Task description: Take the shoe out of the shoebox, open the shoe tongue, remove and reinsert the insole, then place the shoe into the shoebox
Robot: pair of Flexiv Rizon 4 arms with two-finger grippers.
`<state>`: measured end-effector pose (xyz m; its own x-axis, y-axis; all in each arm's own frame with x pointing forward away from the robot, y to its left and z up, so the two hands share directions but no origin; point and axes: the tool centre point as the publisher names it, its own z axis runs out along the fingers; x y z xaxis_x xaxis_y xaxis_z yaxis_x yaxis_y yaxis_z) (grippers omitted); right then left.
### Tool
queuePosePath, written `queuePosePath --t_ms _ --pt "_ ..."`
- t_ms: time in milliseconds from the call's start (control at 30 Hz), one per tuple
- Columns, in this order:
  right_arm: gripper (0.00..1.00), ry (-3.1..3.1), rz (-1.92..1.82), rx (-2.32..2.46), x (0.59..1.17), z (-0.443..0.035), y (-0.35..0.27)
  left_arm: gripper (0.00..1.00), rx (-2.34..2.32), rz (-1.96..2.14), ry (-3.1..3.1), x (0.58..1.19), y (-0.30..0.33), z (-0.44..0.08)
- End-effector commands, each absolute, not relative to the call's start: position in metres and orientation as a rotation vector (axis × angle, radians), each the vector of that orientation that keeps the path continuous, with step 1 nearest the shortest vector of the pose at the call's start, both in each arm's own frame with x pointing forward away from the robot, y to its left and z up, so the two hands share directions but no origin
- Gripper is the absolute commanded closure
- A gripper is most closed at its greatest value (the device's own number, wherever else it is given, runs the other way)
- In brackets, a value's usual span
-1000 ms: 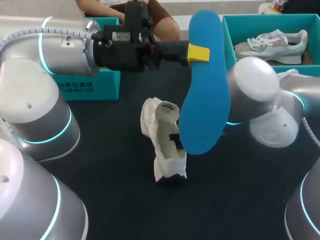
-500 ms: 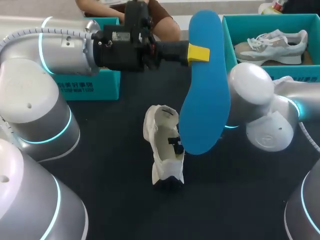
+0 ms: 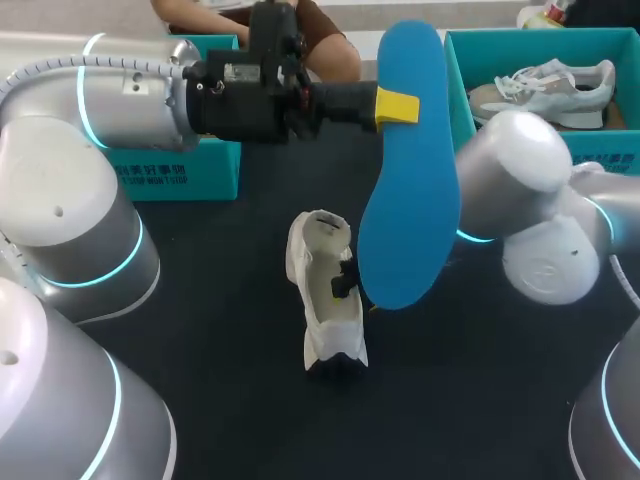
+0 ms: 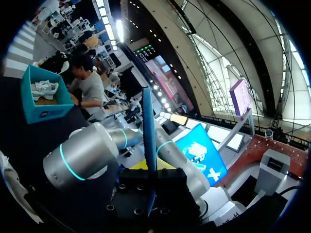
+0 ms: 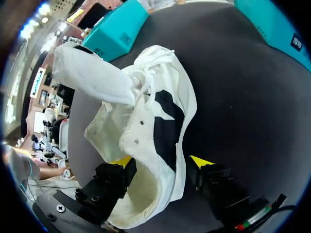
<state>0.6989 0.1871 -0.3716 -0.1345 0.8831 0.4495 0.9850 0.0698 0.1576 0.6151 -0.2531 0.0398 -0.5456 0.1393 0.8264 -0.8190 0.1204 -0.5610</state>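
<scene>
Reinsertion step: the left hand (image 3: 398,107) clenched the blue insole (image 3: 410,170) above the white sneaker (image 3: 325,290) being released by the right hand (image 5: 160,162); next, its toe probably needed threading into the opening.

The shoe (image 3: 325,290) stands mid-worktop (image 3: 220,340), with the right claw (image 5: 160,162) at its right side, that arm coming in from the right. Above and just right of the shoe hangs the insole (image 3: 410,170), held at its far end by the left claw (image 3: 398,106), which reaches across from the left. One shoebox (image 3: 458,70) sits far right with another shoe (image 3: 550,88) in it, and a second shoebox (image 3: 195,165) sits far left, partly under the left arm.
</scene>
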Motion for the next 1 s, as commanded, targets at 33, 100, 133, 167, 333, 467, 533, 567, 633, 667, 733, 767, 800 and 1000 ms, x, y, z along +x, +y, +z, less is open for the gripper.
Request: queuePosePath --t_ms 33,100,133,167,333,467,533,567,633,667,733,767,800,1000 --pt "0.0 -2.044 -0.722 -1.847 0.686 -0.347 0.161 1.0 0.68 1.539 -1.614 0.614 -0.253 0.039" --pt "0.0 -1.997 -0.8 -1.84 0.685 -0.341 0.158 1.0 0.68 1.539 -1.614 0.614 -0.253 0.039" --pt "0.0 -1.997 -0.8 -1.84 0.685 -0.341 0.158 1.0 0.68 1.539 -1.614 0.614 -0.253 0.039" --pt "0.0 -1.997 -0.8 -1.84 0.685 -0.341 0.158 1.0 0.68 1.539 -1.614 0.614 -0.253 0.039" --pt "0.0 -1.997 -0.8 -1.84 0.685 -0.341 0.158 1.0 0.68 1.539 -1.614 0.614 -0.253 0.039" --pt "0.0 -1.997 -0.8 -1.84 0.685 -0.341 0.158 1.0 0.68 1.539 -1.614 0.614 -0.253 0.039" --pt "0.0 -1.997 -0.8 -1.84 0.685 -0.341 0.158 1.0 0.68 1.539 -1.614 0.614 -0.253 0.039" --pt "0.0 -1.958 -0.862 -1.817 0.688 -0.332 0.157 1.0 0.68 1.539 -1.614 0.614 -0.253 0.039" --pt "0.0 -1.906 -0.926 -1.812 0.69 -0.314 0.152 1.0 0.68 1.539 -1.614 0.614 -0.253 0.039" --pt "0.0 -1.86 -0.965 -1.795 0.691 -0.307 0.149 1.0 0.68 1.539 -1.614 0.614 -0.253 0.039" --pt "0.0 -1.794 -1.037 -1.749 0.691 -0.293 0.141 1.0 0.68 1.539 -1.614 0.614 -0.253 0.039" --pt "0.0 -1.78 -1.039 -1.74 0.691 -0.289 0.139 1.0 0.68 1.539 -1.614 0.614 -0.253 0.039" --pt "0.0 -1.767 -1.039 -1.716 0.691 -0.282 0.135 1.0 0.68 1.539 -1.614 0.614 -0.253 0.039" --pt "0.0 -1.643 -1.122 -1.52 0.695 -0.257 0.129 1.0 0.68 1.539 -1.614 0.614 -0.253 0.039"
